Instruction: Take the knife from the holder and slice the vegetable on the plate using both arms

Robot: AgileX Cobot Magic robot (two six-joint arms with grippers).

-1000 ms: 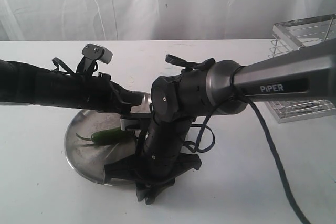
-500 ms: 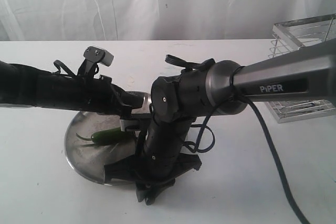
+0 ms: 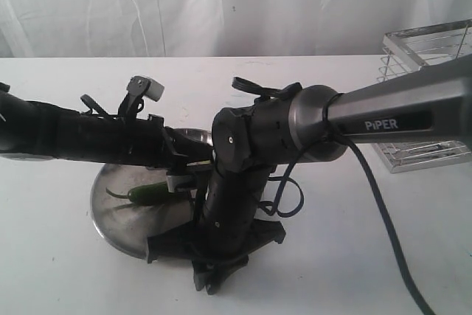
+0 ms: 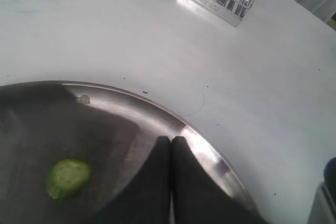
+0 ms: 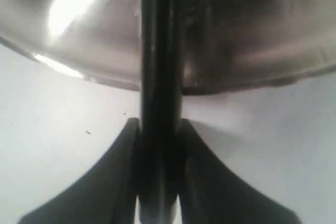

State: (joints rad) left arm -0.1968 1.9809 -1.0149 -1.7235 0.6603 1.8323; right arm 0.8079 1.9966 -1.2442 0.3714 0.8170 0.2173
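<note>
So here's where I'm at: the right gripper (image 5: 159, 121) has its two fingers clamped on either side of the knife (image 5: 160, 40). The knife runs as a dark bar straight out from between them and over the rim of the plate (image 5: 247, 30). On the outside camera the right arm (image 3: 383, 116), the one with PiPER on the grey link, comes in from the right, bends down and ends low at the plate's near edge. The knife is mostly buried behind the wrist there, so I can't make out the blade from that angle. The left arm (image 3: 88, 138) stretches in from the left across the far side of the plate. The left gripper (image 4: 171, 141) is closed tight, fingers pressed flat together with nothing between them. Its tips are right by the inside of the plate's rim, though I can't tell if they touch the metal. The pepper (image 3: 150, 193) lies on the plate just left of both wrists, thin stem pointing toward the left of the outside view, and I can't tell whether either gripper is touching it. A small round cut slice (image 4: 68, 178) sits on the plate floor near the left gripper, clearly apart from the fingers. The wire rack (image 3: 424, 101) stands well off at the right end of the white table (image 3: 332, 271).
</note>
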